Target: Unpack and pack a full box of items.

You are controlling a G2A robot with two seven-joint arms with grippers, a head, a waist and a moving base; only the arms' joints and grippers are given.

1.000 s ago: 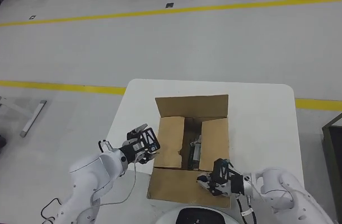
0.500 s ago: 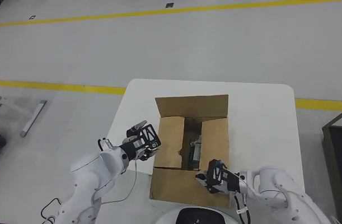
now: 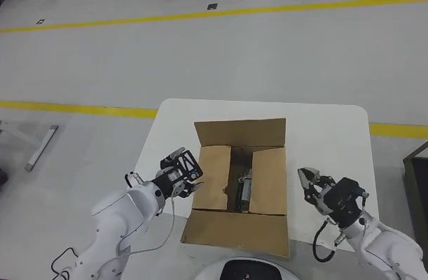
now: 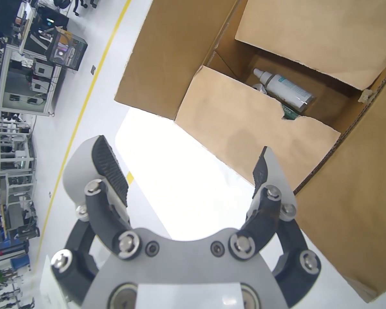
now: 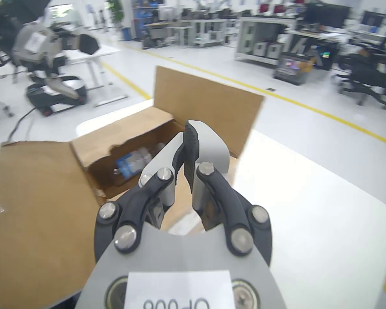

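Note:
A cardboard box [image 3: 214, 178] stands mid-table with its far flap upright, its near flap folded outward and both side flaps leaning inward. Through the gap I see a white bottle [image 4: 284, 88] with a teal label and a green item under it, also visible as packed items [image 3: 243, 187]. My left gripper [image 3: 191, 168] [image 4: 183, 149] hangs open just outside the box's left flap, holding nothing. My right gripper [image 3: 306, 178] [image 5: 187, 136] is shut and empty, above the table beside the box's right wall, with the bottle [image 5: 131, 159] beyond it.
The white table [image 3: 326, 140] has bare room to the right of the box and behind it. A dark bin [image 3: 420, 182] stands on the floor past the table's right edge. The box takes up the table's near middle.
My right gripper has left the near flap and swung out to the right side of the box. My left gripper has edged slightly closer to the left flap.

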